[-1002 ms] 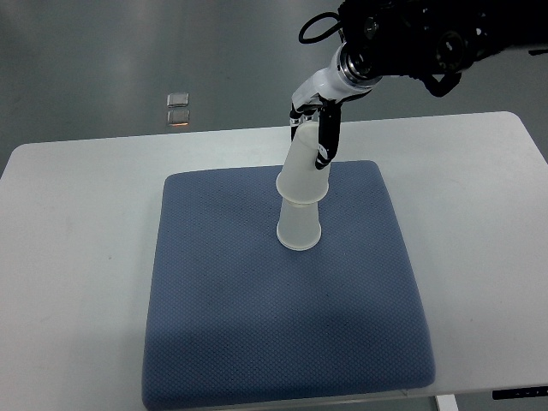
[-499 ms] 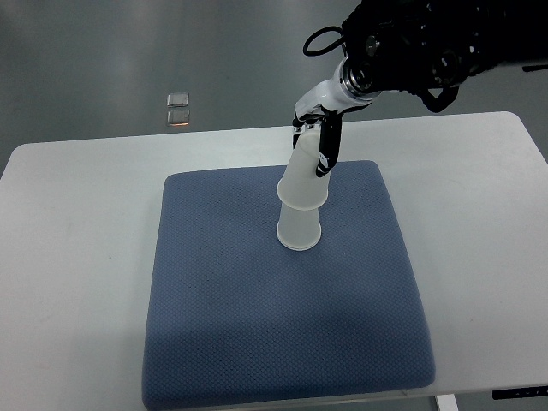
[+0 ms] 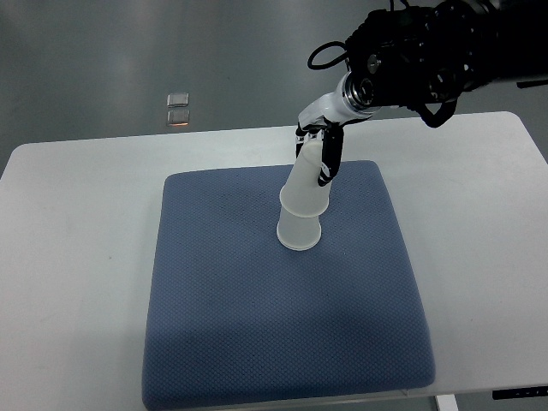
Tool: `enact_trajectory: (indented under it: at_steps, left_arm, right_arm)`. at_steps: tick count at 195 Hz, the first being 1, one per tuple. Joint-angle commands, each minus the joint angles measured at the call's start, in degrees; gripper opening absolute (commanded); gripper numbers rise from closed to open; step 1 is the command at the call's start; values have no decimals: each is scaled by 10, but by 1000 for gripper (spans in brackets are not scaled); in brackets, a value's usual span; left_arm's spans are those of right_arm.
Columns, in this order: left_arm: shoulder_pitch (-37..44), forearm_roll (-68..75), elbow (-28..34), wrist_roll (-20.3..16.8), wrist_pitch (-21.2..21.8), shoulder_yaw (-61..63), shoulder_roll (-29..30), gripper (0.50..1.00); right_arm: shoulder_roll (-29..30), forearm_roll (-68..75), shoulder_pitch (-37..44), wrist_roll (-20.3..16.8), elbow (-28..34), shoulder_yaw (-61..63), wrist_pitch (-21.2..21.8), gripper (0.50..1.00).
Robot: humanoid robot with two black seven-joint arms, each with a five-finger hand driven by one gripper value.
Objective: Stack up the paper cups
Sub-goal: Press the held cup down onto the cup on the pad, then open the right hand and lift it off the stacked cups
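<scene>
You are looking steeply down at a white bench with a square blue mat lying on its middle. Two translucent white paper cups are standing upside down near the far centre of the mat. The lower cup is resting with its wide rim on the mat. The upper cup is sitting over the lower cup's closed end, overlapping it, and is leaning toward the far right.

Your right robot hand is reaching in from the upper right on a black arm with a white wrist section. Its dark fingers are curling around the upper cup, pressing on the cup's right and far sides, so the robot hand is gripping the upper cup. You cannot tell how far down the upper cup is seated on the lower one.

Beyond the bench's far edge, on the grey floor to the left, two small pale square things are lying one just behind the other; they are too small to make out what they are.
</scene>
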Motion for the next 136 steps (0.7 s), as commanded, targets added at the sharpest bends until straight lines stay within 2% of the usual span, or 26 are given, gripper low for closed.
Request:
enact_trajectory:
  at_steps: [1,136]
  left_arm:
    - [1,0,0,0,0,0,0,1000]
    - [1,0,0,0,0,0,0,1000]
  right_arm:
    - [0,0,-7,0,0,0,-9,782]
    - [0,1,-48,0,-10,3,-31,787]
